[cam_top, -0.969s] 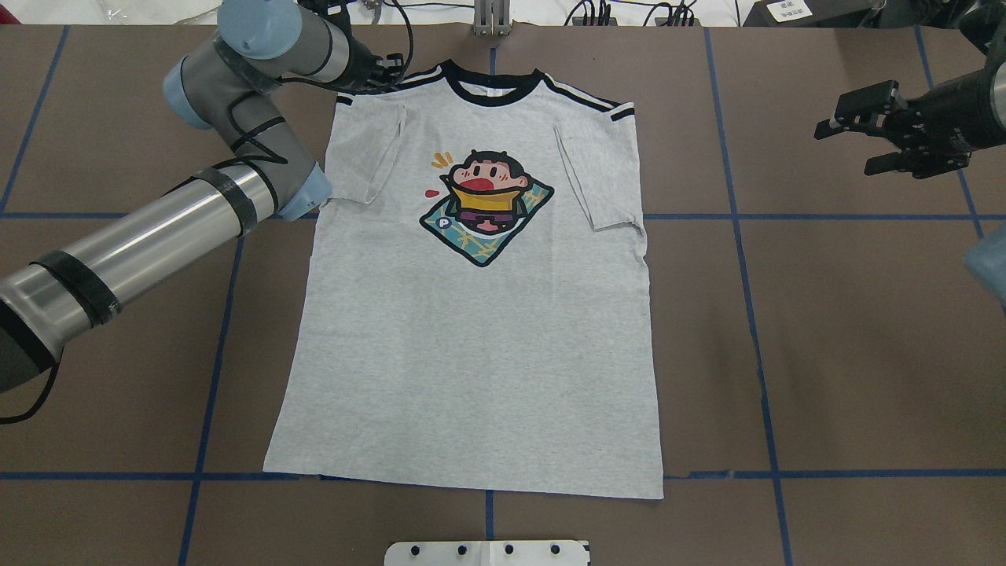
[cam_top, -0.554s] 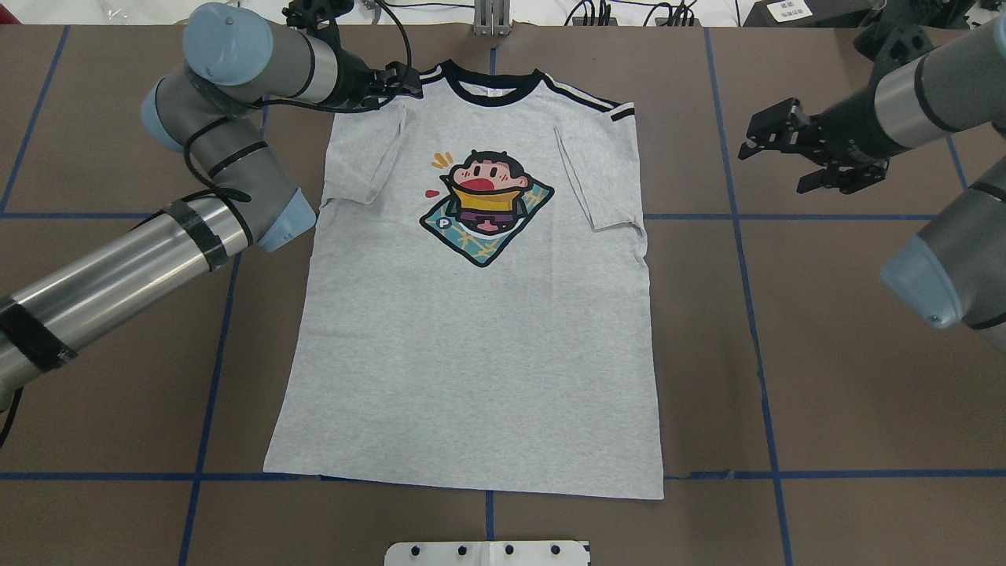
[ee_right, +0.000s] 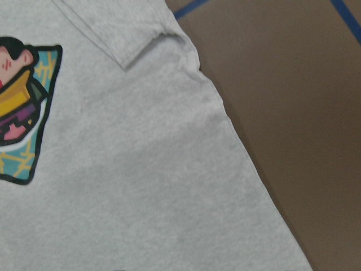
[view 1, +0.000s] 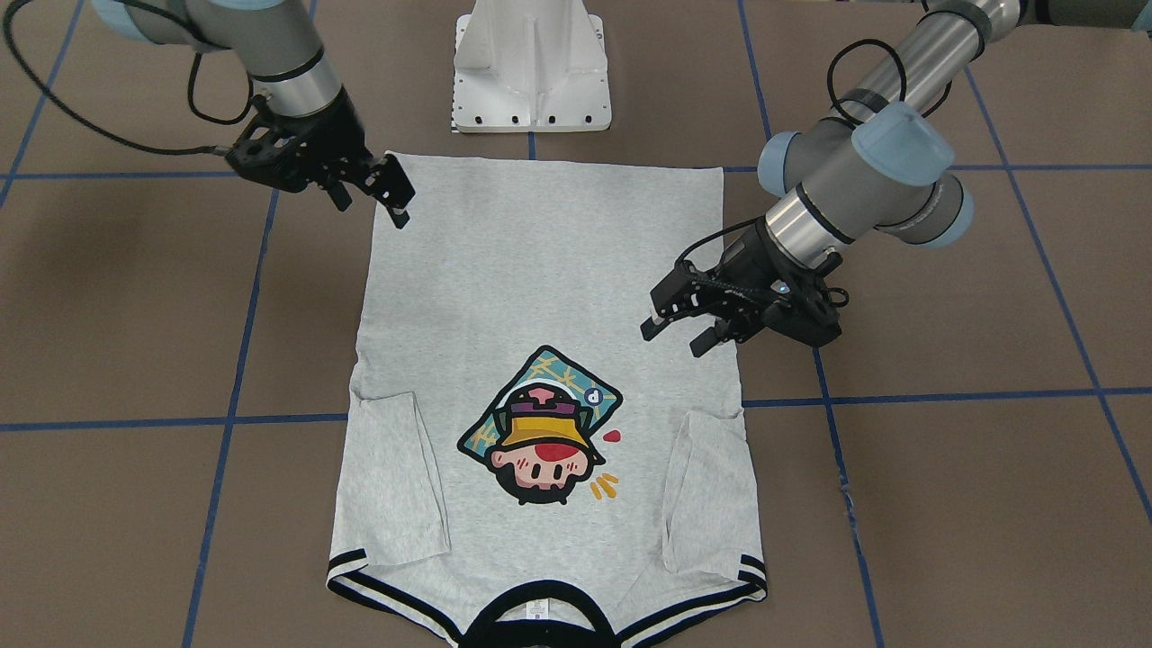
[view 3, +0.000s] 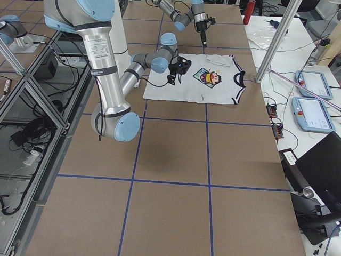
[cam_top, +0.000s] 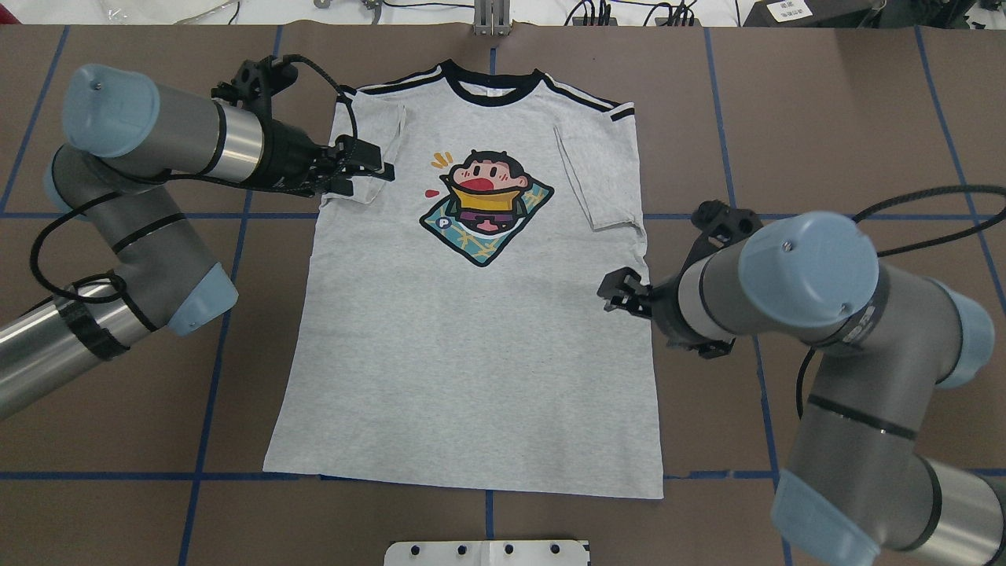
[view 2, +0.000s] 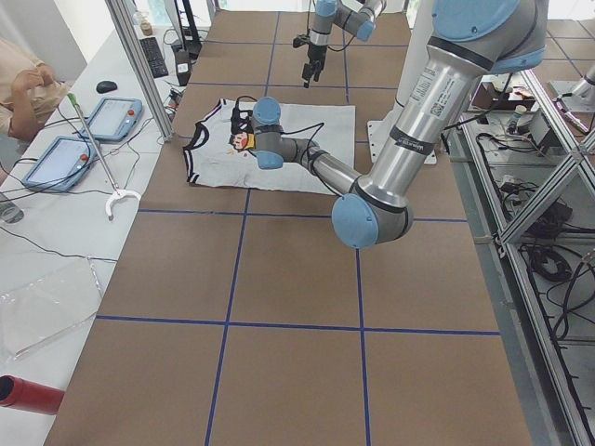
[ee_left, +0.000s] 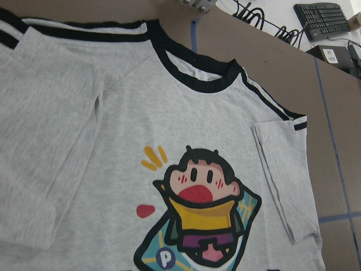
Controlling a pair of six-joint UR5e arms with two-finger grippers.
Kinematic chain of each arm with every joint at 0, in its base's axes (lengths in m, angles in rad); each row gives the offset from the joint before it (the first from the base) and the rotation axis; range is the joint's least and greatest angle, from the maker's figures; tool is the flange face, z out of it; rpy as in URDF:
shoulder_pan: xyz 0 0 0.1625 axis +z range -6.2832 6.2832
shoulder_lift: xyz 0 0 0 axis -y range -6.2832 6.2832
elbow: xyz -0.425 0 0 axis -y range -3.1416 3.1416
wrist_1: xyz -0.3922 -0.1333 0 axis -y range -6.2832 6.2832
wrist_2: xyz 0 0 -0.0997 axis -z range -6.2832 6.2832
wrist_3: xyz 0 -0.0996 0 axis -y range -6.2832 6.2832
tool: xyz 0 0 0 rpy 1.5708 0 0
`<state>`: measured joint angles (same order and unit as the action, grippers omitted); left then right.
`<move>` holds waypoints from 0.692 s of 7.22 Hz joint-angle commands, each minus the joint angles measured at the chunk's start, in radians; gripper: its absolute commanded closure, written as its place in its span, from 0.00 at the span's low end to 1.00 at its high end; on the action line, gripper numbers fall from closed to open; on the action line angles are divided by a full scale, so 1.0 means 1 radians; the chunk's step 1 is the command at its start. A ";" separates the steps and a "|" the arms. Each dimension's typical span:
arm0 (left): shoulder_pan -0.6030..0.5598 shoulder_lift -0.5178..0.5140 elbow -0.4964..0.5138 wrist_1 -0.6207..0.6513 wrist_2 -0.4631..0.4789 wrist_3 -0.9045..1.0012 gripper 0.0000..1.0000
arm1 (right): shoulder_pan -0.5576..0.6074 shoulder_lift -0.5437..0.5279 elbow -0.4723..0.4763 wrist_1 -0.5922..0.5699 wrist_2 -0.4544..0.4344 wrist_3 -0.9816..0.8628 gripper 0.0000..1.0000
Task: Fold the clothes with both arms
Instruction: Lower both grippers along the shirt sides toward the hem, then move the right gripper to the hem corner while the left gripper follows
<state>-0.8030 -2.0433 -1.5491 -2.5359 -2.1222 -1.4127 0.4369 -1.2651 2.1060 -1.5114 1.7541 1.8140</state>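
Grey heather cloth is seen spread flat and print side up at the middle of the brown desk. It is the T-shirt, laid with its black collar toward the desk's far edge from the robot and its hem toward the white pedestal base. Both short sleeves are folded inward onto the chest, one on each side of the cartoon print.

The left tool is held over the shirt on the left arm's side. In the overhead view it is placed at the folded sleeve there. Its fingers are seen apart, with nothing between them. The right tool is held at the opposite side edge, nearer the hem than the other sleeve in that view. Its fingers too are parted and empty, and the right arm is bent in behind it. Neither tool touches the cloth.

Blue tape lines are laid across the desk in a grid, and some are hidden where the shirt lies over them.
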 commanded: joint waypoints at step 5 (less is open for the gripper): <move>0.027 0.126 -0.167 0.034 -0.027 -0.034 0.05 | -0.417 -0.095 0.049 -0.122 -0.321 0.485 0.02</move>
<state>-0.7800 -1.9185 -1.7140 -2.5015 -2.1507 -1.4452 0.0394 -1.3409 2.1610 -1.6359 1.4358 2.2754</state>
